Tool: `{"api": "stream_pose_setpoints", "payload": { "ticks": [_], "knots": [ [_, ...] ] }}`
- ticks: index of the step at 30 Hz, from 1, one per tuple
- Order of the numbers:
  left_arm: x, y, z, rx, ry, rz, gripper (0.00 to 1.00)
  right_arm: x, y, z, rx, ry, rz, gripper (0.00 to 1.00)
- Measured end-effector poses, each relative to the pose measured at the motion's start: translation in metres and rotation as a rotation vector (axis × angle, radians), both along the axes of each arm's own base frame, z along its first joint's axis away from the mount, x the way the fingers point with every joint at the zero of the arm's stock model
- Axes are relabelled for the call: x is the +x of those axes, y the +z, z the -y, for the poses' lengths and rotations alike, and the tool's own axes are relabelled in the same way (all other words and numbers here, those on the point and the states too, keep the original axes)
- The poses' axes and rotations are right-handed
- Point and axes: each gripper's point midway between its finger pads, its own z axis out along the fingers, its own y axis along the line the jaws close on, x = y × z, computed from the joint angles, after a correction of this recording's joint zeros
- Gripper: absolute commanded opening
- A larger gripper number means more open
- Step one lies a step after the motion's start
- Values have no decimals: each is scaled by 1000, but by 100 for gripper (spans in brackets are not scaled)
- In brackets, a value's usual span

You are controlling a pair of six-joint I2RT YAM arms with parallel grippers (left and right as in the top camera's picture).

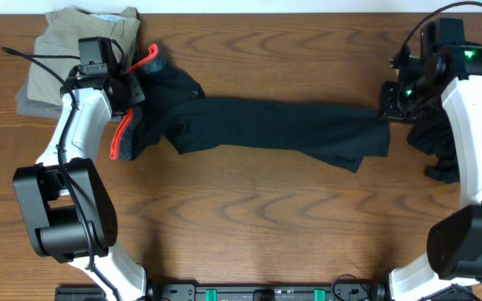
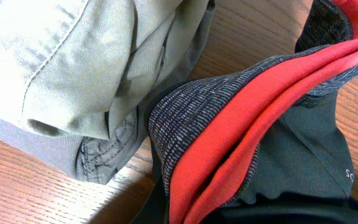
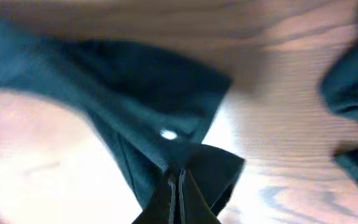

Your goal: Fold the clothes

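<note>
Since each hand is pinched shut on thin cloth, the left hand at the red waistband and the right hand at a leg end, the trousers lie stretched along the bench. They look light, limp and likely to sag or slip; waistband and hems seem the firmest holds. A khaki pile sits just beside the waistband and a dark garment near the right hand, so the wood nearer the robot looks best for folding.
</note>
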Motion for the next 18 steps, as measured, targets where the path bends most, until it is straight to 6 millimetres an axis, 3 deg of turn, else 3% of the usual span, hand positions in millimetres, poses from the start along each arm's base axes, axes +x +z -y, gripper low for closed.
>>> {"api": "stream_pose_setpoints", "payload": {
  "ticks": [3, 11, 15, 18],
  "knots": [
    [0, 0, 0, 0, 0, 0, 6, -19, 4, -16, 40, 64, -49, 1],
    [0, 0, 0, 0, 0, 0, 6, -65, 3, -86, 72, 284, -170, 2],
    [0, 0, 0, 0, 0, 0, 6, -94, -14, -116, 57, 380, -251, 1],
    [0, 0, 0, 1, 1, 0, 6, -123, -41, -133, 34, 424, -337, 1]
  ]
}}
